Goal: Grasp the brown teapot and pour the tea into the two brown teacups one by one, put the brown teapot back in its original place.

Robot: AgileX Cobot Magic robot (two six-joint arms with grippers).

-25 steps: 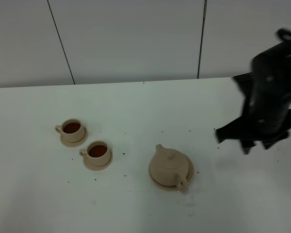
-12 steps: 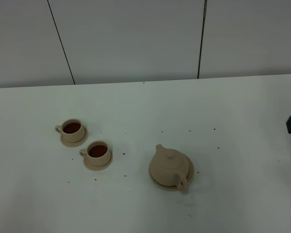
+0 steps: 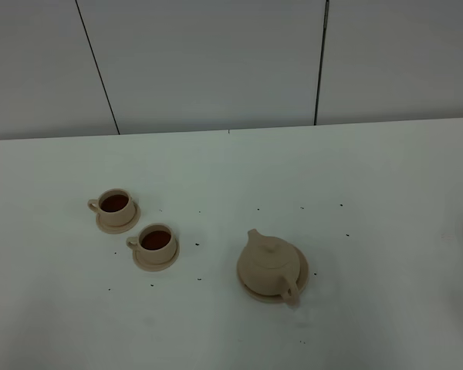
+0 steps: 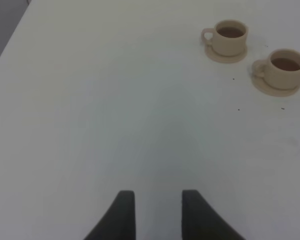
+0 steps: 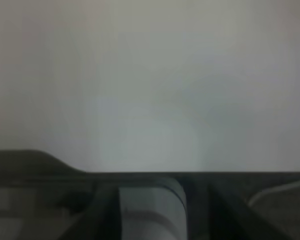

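There is one squat, round, beige-tan clay teapot (image 3: 268, 266) on the white table (image 3: 370, 177), and two small matching beige-tan clay teacups with loop handles. The far-left teacup (image 3: 114, 206) and the nearer teacup (image 3: 156, 242) each stand on their own small round saucer, and both hold dark reddish-brown tea. They sit close together, left of the middle, the nearer one just to the right of the other.

The teapot stands upright, right of the cups and well apart from them, nearer the front of the table. It rests on one wider flat beige-tan saucer (image 3: 302, 274), whose rim shows around its base. Its knobbed lid is on, the short spout points far-left, and the loop handle faces the near right. The clay looks matte and plain, without pattern. Small dark specks are scattered over the table around the set.

From above, neither arm shows. The left gripper (image 4: 158, 210) hangs over bare table with its two dark fingers a narrow gap apart, holding nothing; the cups lie beyond it. The right wrist view is blurred; its pincer's fingers show dimly at the bottom, and it seems spread wide with nothing held.
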